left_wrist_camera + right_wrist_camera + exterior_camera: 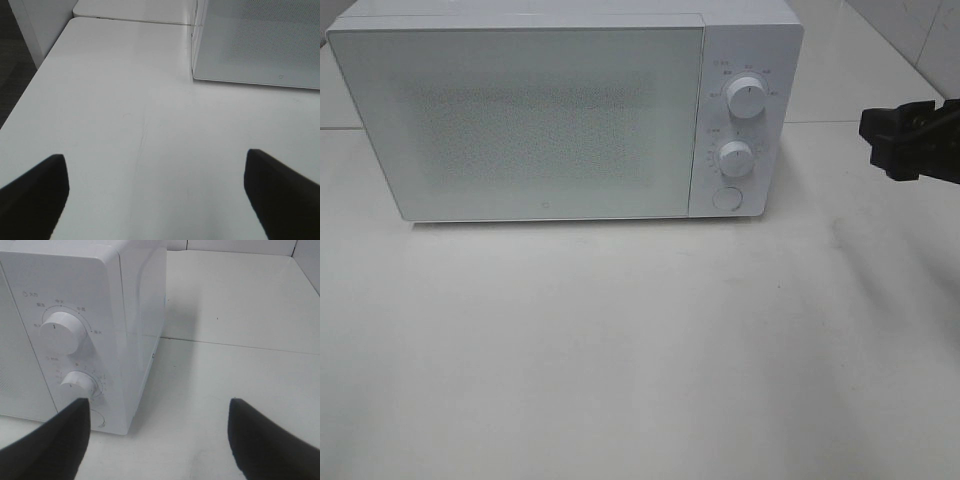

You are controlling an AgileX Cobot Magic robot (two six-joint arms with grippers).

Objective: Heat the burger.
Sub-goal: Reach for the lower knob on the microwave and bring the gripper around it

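**Two open claws, one shut microwave, no burger in sight**

No view shows the burger. It is not on the bare desk [620, 350] in front of the microwave [760, 40], and the frosted door [520, 120] is shut and hides the inside, so I cannot tell whether the burger is already in there.

The right claw [910, 140] hangs at the right edge of the overhead view, well apart from the control panel. Its fingers are spread wide and hold nothing. The left claw [155, 156] is also wide open and empty, well above the desk off the microwave's left front corner.

What could go wrong, as I judge it:

- **Running it empty.** If the burger is not inside, turning a knob would start the oven with nothing to heat.
- **Wrong control.** The upper knob [748, 97], the lower knob [735, 157] and the round button [726, 198] sit close together in one column. Fingers spread this wide could catch two at once.
- **Sliding the oven.** The desk looks smooth, so a hard push on the button might shove the microwave back instead of releasing the door.
- **Door swing.** The left claw is near the door's hinge side and could be in the way if the door opens.
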